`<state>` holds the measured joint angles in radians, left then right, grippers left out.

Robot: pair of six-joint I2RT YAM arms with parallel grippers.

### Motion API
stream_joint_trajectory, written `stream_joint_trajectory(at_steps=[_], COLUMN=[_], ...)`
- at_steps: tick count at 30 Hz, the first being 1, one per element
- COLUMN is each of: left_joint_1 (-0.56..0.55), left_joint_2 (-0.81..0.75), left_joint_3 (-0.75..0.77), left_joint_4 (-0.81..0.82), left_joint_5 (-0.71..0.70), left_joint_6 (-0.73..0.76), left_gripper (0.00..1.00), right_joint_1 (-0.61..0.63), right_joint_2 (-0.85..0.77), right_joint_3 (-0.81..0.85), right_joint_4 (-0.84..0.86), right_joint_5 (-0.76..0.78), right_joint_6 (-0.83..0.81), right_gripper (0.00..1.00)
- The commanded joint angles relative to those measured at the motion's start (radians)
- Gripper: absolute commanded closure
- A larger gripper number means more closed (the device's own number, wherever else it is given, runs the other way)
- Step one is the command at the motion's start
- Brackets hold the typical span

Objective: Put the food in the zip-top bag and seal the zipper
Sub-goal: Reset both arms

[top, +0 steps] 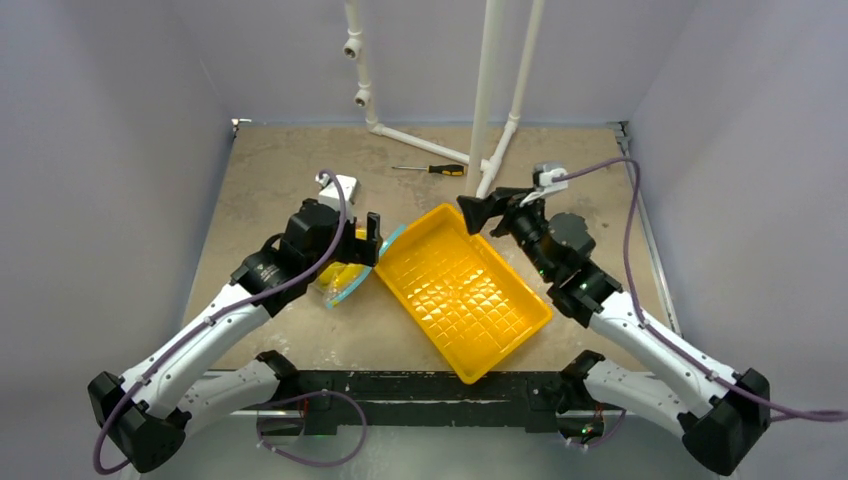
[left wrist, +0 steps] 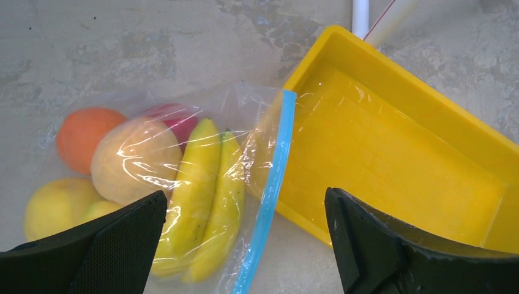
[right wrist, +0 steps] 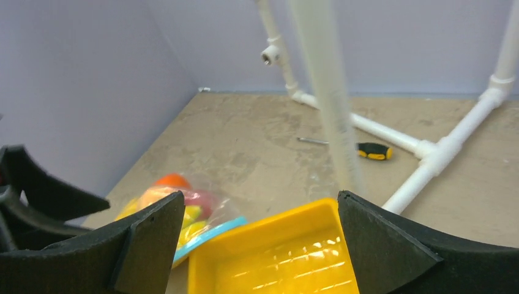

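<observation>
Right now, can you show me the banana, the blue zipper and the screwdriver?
banana [left wrist: 199, 184], left wrist view, middle of its curved body.
blue zipper [left wrist: 273, 177], left wrist view, middle of the strip.
screwdriver [top: 447, 169], top view, its black-and-yellow handle.

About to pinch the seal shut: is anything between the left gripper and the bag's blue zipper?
Nothing visible. The left gripper hangs open over the zipper, which lies bare along the zip-top bag's mouth. The yellow tray's wall sits close beside the strip and might crowd one finger.
</observation>
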<state>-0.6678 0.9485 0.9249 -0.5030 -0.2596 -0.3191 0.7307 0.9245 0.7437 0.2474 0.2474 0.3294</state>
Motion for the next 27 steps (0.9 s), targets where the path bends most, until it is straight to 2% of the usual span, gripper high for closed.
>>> stream_joint_trajectory(at_steps=[1, 5, 9, 14, 27], left_joint_1=[0.075, 0.215, 0.267, 0.275, 0.275], left_joint_2=[-0.023, -0.049, -0.069, -0.098, -0.247], left_joint_3=[-0.030, -0.074, -0.087, -0.091, -0.145], left_joint_4=[0.085, 0.136, 0.142, 0.142, 0.160], left_joint_5=[0.040, 0.154, 0.128, 0.097, 0.049], left_joint_6=[-0.003, -0.024, -0.039, -0.043, -0.012], left_gripper=[0.01, 0.01, 0.01, 0.01, 0.01], right_joint_1=[-0.231, -0.449, -0.567, -0.578, -0.578], right_joint_2=[-0.016, -0.036, -0.062, -0.124, -0.259], right_joint_3=[0.004, -0.035, -0.071, -0.114, -0.177], right_joint_4=[0.057, 0.084, 0.094, 0.126, 0.228], right_joint_5=[-0.280, -0.441, -0.472, -0.414, -0.458], right_joint_6=[0.103, 0.133, 0.145, 0.151, 0.115], right_gripper=[0.03, 0.02, 0.01, 0.01, 0.01])
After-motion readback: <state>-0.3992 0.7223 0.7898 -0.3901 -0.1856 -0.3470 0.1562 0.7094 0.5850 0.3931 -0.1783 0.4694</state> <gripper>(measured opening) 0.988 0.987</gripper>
